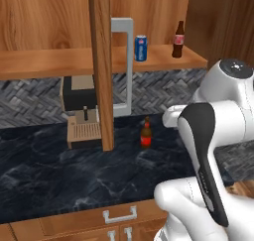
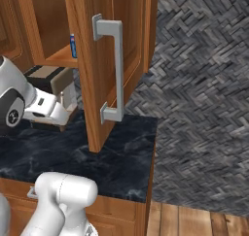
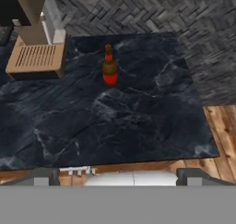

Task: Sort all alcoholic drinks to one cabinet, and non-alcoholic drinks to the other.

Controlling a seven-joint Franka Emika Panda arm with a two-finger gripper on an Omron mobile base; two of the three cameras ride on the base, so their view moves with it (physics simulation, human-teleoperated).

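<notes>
Beer bottle [image 1: 146,133]: slim, brown glass, red label low on the body, narrow neck; upright on the dark marbled counter [image 1: 59,170], right of the open cabinet door [image 1: 101,66].
Soda can [image 1: 141,47]: small, blue, silver top; upright on the wooden cabinet shelf [image 1: 49,61].
Cola bottle [image 1: 178,39]: small, dark, red-and-white label; upright on the same shelf, right of the can, apart from it.
Coffee machine [image 1: 79,108]: boxy, black and tan, slatted tray; on the counter, left of the door.
Door handle [image 1: 124,66]: grey, squared bar.
Backsplash [image 1: 30,103]: grey herringbone tile.
Gripper [image 3: 115,178]: jaws wide apart, holding nothing, above the counter's near edge, facing the beer bottle.
</notes>
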